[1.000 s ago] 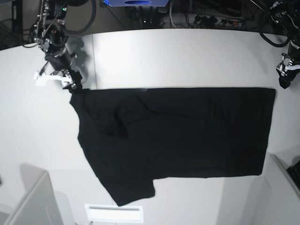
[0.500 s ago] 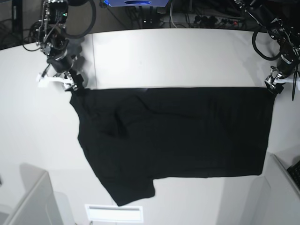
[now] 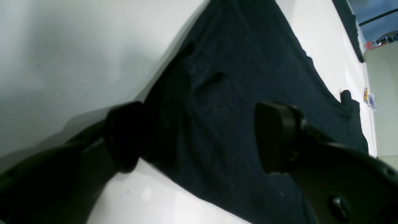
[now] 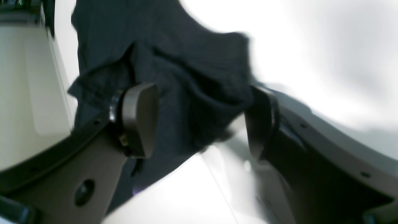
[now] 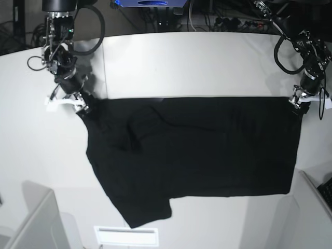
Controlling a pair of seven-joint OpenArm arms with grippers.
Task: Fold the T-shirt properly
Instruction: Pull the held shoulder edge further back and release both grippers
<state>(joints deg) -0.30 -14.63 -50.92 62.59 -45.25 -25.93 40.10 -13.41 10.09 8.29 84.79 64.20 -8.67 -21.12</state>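
Observation:
The black T-shirt (image 5: 197, 150) lies spread on the white table (image 5: 207, 62), plain side up, with one sleeve pointing to the front left. My right gripper (image 5: 82, 105) is at its far left corner; in the right wrist view the gripper (image 4: 200, 121) is open with bunched cloth (image 4: 186, 62) between the fingers. My left gripper (image 5: 296, 102) is at the far right corner; in the left wrist view the gripper (image 3: 200, 137) is open and straddles the shirt's corner (image 3: 236, 77). No print shows.
A grey box (image 5: 36, 223) stands at the front left and another (image 5: 314, 207) at the front right. A white slotted plate (image 5: 126, 236) lies at the front edge. Cables and gear (image 5: 228, 21) run behind the table.
My left arm has come in from beyond the right edge to the shirt's far right corner. My right arm has shifted slightly forward at the far left corner. The shirt has barely moved.

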